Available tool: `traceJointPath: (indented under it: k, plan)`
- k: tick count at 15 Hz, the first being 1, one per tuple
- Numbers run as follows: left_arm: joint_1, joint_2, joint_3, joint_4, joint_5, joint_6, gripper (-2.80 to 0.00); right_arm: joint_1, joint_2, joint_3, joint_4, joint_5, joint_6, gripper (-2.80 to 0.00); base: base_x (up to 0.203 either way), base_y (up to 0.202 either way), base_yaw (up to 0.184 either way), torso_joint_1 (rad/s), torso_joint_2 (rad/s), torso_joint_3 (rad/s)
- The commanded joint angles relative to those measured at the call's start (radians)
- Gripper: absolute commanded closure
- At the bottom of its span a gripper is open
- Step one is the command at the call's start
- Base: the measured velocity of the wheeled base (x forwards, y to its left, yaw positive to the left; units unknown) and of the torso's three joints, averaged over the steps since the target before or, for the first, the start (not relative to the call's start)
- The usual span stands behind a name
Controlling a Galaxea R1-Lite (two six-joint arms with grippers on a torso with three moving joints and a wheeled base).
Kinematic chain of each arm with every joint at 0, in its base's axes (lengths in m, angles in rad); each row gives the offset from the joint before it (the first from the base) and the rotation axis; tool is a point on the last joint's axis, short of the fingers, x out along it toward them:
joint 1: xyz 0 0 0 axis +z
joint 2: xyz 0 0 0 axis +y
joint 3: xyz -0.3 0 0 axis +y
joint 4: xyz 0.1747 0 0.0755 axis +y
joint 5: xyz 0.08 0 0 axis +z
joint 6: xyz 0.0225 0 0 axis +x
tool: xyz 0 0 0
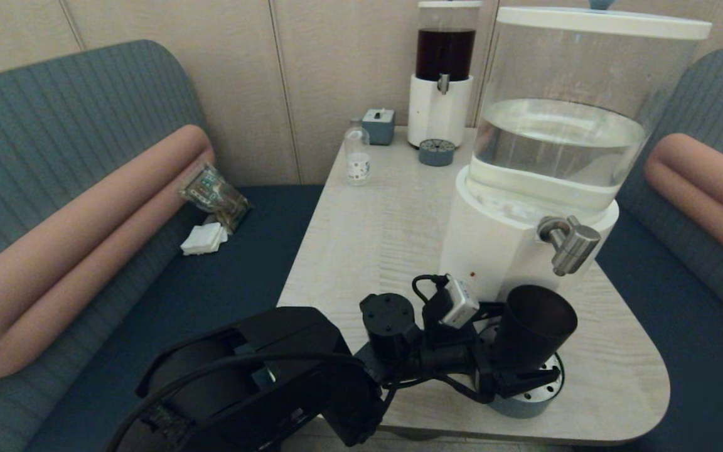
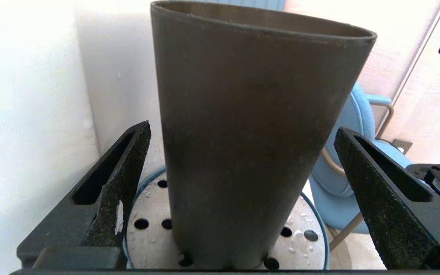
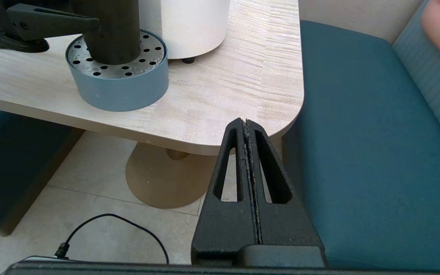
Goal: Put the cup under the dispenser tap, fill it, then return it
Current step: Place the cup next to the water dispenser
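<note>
The cup (image 1: 534, 333) is seen standing upright on a round perforated drip tray (image 1: 524, 398) with a grey-blue wall, at the near right corner of the surface (image 1: 374, 238). It is placed below the dispenser tap (image 1: 572, 243), which is angled downward from the white base of the large dispenser (image 1: 543, 157); clear water is held in the tank above.

The left tool (image 2: 239, 179) is positioned around the lower part of the cup, released: in the left wrist view a gap is visible between each finger (image 2: 128, 168) and the cup wall, so the cup is not gripped. Droplets are noted on the tray plate.

The right tool (image 3: 247, 124) is clenched, its fingers pressed together with nothing between them; it is held low, off the near edge of the surface, over the floor beside the blue bench seat (image 3: 376, 152).

At the far end of the surface a smaller dispenser (image 1: 443, 75) with dark liquid and a small clear bottle (image 1: 357, 157) are recorded.
</note>
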Motion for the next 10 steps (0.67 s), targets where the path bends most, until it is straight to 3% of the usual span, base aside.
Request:
traceJointPath:
  k: [1, 10]
  plan:
    - [-0.01, 0.015, -0.022, -0.009, 0.003, -0.001, -2.8, 0.0, -0.002, 0.0, 0.0, 0.001, -0.001, 0.0, 0.0, 0.0, 0.0, 0.0, 0.0, 0.0]
    - [-0.021, 0.034, -0.043, -0.009, 0.03, -0.006, -2.8, 0.0, -0.002, 0.002, 0.0, 0.001, -0.001, 0.0, 0.0, 0.0, 0.0, 0.0, 0.0, 0.0]
